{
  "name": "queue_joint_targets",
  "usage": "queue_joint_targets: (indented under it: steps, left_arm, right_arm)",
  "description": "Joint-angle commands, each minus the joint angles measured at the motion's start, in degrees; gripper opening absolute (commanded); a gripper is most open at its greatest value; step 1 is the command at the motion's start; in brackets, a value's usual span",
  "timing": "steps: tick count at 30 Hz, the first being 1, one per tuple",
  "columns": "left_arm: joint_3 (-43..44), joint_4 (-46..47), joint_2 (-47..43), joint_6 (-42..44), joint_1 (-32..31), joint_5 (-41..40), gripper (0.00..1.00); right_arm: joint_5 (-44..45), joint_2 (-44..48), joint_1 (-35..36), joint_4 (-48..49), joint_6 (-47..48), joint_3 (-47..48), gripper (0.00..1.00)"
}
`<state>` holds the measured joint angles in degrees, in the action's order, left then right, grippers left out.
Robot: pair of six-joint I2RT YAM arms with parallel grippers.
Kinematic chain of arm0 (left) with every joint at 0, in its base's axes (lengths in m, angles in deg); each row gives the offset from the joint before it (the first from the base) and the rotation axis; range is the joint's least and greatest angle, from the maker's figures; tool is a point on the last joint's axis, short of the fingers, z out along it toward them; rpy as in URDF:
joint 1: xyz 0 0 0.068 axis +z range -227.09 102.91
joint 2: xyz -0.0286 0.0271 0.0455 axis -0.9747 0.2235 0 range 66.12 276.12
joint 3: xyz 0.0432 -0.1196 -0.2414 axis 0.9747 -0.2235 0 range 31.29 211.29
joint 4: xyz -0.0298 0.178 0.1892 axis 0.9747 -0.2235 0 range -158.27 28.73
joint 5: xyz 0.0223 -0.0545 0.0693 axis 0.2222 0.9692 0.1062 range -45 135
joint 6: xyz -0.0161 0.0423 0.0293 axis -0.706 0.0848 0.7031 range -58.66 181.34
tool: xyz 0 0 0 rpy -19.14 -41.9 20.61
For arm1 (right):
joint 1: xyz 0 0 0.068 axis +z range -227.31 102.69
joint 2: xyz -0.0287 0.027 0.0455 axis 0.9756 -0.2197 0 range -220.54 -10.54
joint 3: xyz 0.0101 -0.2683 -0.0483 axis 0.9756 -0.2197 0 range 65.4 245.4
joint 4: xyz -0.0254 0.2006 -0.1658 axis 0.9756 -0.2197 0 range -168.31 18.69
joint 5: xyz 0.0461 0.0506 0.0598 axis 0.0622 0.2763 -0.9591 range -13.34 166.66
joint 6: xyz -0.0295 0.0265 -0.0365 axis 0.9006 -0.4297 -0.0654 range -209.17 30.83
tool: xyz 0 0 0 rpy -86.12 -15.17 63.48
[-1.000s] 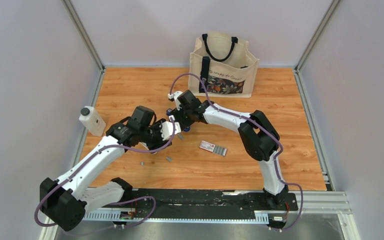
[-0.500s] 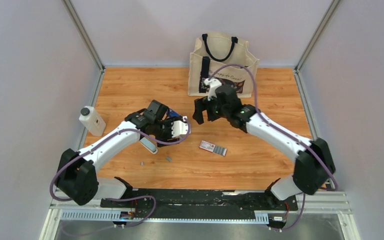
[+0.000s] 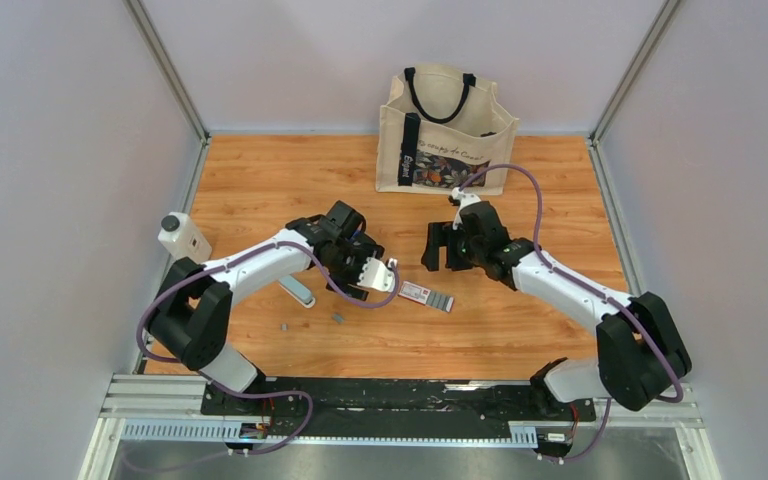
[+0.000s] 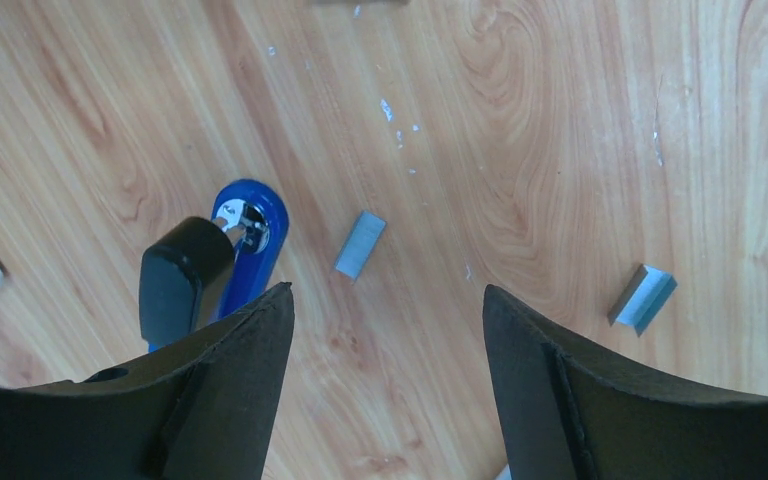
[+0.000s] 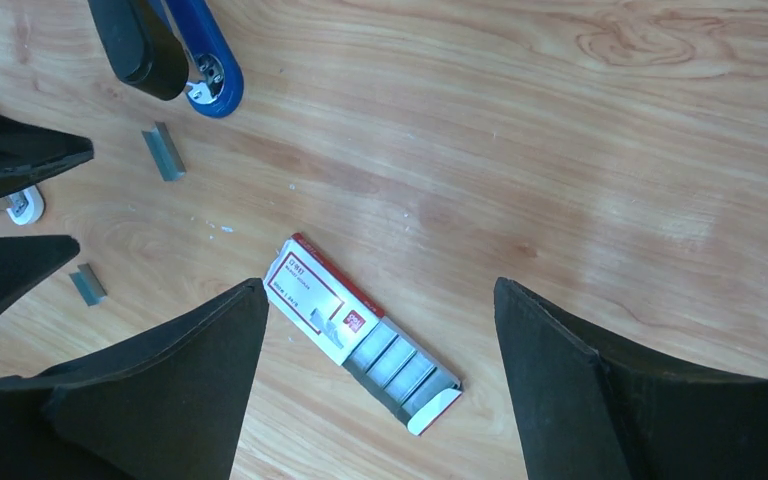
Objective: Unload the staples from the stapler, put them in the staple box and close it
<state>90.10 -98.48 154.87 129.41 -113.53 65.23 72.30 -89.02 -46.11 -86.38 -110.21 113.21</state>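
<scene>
The blue stapler [image 4: 252,240] lies on the wooden table with its black upper part [image 4: 184,276] lifted off the silvery tip. It also shows in the right wrist view [image 5: 208,60]. In the top view my left arm hides it. Two short silvery staples strips [image 4: 360,244] [image 4: 642,297] lie loose on the wood beside it, and show as well in the right wrist view [image 5: 163,151] [image 5: 88,284]. My left gripper [image 4: 385,300] [image 3: 368,276] is open and empty just right of the stapler. My right gripper [image 5: 380,290] [image 3: 440,250] is open and empty above the staple box.
A white-and-red staple box [image 5: 360,330] [image 3: 426,295] lies open with strips inside. A pale grey-white tool [image 3: 300,292] lies under my left arm. A white black-capped bottle [image 3: 182,240] stands at the left edge. A canvas tote bag [image 3: 447,130] stands at the back.
My left gripper has moved right and down toward the staple box, and the blue stapler no longer shows in the top view. My right gripper has pulled away to the right.
</scene>
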Motion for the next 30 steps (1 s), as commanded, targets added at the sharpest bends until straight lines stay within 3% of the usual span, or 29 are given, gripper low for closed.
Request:
queue_joint_targets:
  steps: [1, 14, 30]
  left_arm:
    - [2.5, -0.7, 1.1, 13.2, -1.1, -0.1, 0.78]
    - [8.8, -9.5, 10.3, 23.5, -1.7, -3.6, 0.72]
    - [10.8, -9.5, 15.0, 24.4, -2.5, -4.6, 0.65]
  right_arm:
    - [-0.9, 3.2, 0.1, 4.2, -1.5, -1.0, 0.86]
    - [-4.6, 5.8, -2.5, 6.6, -2.3, -3.6, 0.85]
    - [-6.7, 5.1, -3.2, 8.9, -3.1, -4.0, 0.79]
